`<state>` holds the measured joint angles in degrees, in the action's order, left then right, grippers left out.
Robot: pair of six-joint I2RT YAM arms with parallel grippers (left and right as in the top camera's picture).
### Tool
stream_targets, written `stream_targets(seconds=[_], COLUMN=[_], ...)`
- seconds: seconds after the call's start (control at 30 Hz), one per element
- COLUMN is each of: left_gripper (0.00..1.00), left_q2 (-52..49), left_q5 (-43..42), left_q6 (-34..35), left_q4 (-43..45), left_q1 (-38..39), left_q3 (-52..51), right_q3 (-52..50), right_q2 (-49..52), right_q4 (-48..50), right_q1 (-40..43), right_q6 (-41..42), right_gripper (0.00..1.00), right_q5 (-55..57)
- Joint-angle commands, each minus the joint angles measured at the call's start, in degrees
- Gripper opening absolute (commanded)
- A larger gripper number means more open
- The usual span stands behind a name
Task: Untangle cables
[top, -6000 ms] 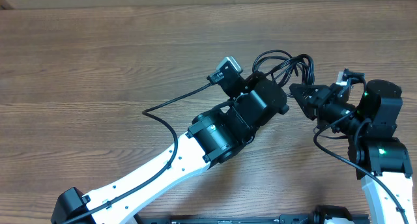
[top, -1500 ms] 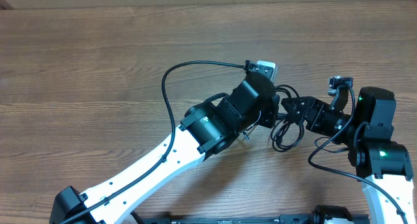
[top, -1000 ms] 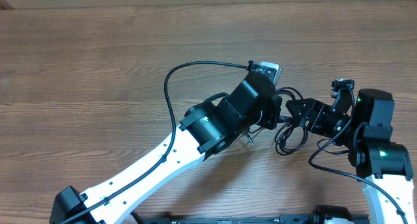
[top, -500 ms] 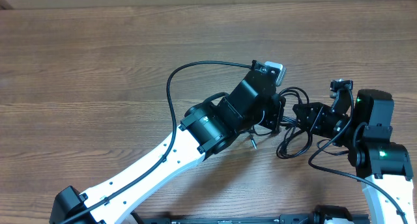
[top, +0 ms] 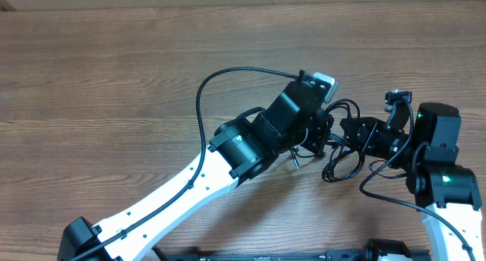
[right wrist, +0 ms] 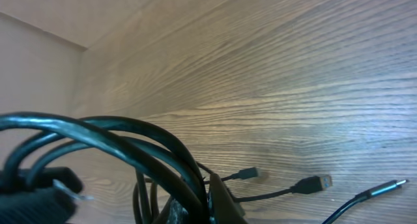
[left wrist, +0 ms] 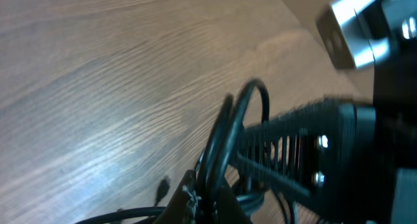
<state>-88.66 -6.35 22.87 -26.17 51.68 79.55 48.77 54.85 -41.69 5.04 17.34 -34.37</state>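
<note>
The cables (top: pixel 341 161) are a bundle of thin black cords hanging between my two grippers well above the table, right of centre. My left gripper (top: pixel 322 137) is shut on the bundle from the left. In the left wrist view the cables (left wrist: pixel 225 136) rise in loops from my left gripper (left wrist: pixel 208 210). My right gripper (top: pixel 346 132) is shut on the same bundle from the right. In the right wrist view the cables (right wrist: pixel 124 138) arch out of my right gripper (right wrist: pixel 201 208). Loose plug ends (right wrist: pixel 316 182) hang above the wood.
The wooden table (top: pixel 114 79) stretches left and back. A thicker black arm wire (top: pixel 203 94) arcs over the table left of my left wrist. A small plug (top: pixel 295 161) dangles beside the left arm. The right arm's base (top: pixel 444 185) stands at the right edge.
My right gripper has gone from open to shut on the cable bundle. The left gripper, still holding the bundle, has drifted slightly right and towards me, and the loops have shifted with it.
</note>
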Motion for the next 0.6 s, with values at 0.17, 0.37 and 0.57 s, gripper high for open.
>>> stream_targets(seconds=[0.17,0.37,0.57], left_gripper=[0.04,0.04,0.04], left_q2=[0.6,0.6,0.6], left_q5=[-7.5,-8.1,-13.0], left_q6=[-14.6,-15.1,-21.4], left_q4=[-4.7,-5.0,-6.4], left_q1=[0.5,0.5,0.5], left_q3=[0.9,0.9,0.9], right_q3=[0.4,0.4,0.4], right_q2=[-0.7,-0.7,-0.7], right_q4=[1.7,1.8,2.2], right_q1=[0.2,0.2,0.2], right_q6=[2.0,2.6,2.6], right_gripper=[0.04,0.04,0.04], right_q5=[-5.2,-5.4,-5.4])
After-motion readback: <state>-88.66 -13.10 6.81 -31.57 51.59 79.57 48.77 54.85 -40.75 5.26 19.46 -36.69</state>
